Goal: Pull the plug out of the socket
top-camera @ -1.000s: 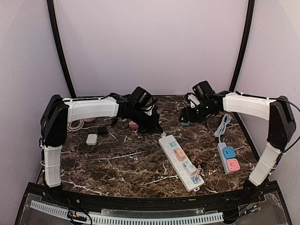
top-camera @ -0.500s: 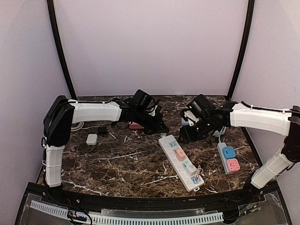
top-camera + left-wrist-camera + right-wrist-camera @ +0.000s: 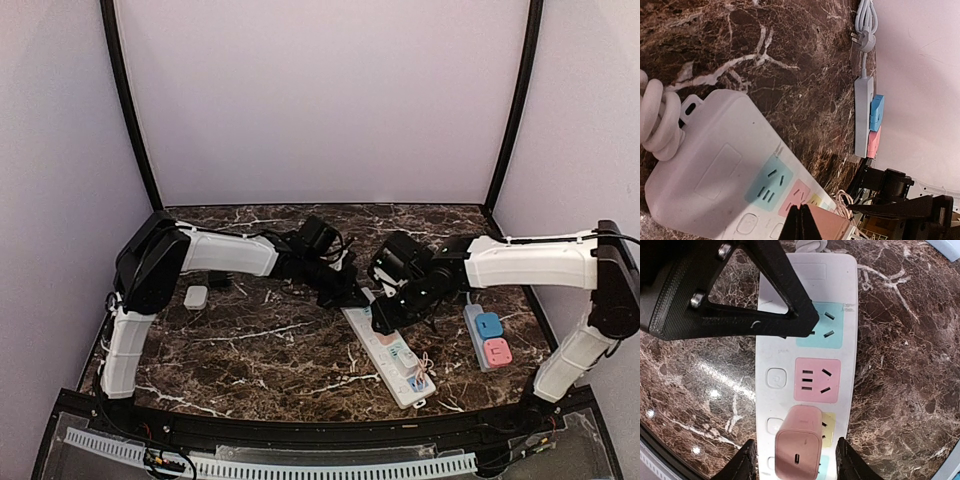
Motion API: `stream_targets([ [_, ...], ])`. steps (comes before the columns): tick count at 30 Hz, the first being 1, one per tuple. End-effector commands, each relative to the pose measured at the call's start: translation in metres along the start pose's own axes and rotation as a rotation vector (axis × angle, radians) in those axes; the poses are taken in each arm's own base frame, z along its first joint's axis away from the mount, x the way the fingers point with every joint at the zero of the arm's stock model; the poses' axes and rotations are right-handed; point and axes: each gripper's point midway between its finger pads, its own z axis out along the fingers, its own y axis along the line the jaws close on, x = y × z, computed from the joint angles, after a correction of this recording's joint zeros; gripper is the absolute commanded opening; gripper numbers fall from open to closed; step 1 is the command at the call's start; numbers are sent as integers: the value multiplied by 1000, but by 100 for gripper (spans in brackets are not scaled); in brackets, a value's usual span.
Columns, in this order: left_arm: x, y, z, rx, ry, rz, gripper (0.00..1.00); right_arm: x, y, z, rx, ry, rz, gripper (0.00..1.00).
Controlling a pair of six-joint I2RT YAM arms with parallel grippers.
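Pink boxy plastic plug [image 3: 797,442]: likely light, stiff; grip flat sides | right gripper [image 3: 797,466]: straddling, unclosed | left gripper [image 3: 800,223]: clenched, empty

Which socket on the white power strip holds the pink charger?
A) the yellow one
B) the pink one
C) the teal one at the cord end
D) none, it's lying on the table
A: in the right wrist view the pink charger stands over the yellow socket of the white power strip, while the teal socket and the pink socket beyond it are empty.
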Motion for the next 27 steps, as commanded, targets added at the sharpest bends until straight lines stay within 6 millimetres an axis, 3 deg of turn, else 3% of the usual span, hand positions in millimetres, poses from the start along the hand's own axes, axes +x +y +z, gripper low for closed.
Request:
stream_targets([
  [1, 4, -9, 4, 22, 28, 26, 0, 4, 0, 10, 37, 12, -9, 49],
  [15, 12, 12, 15, -23, 64, 4, 0, 6, 2, 16, 102, 33, -34, 30],
  [19, 14, 20, 17, -48, 73, -10, 0, 3, 4, 15, 116, 26, -35, 21],
  [27, 21, 56, 18, -198, 83, -65, 0, -10, 4, 3, 130, -29, -28, 8],
])
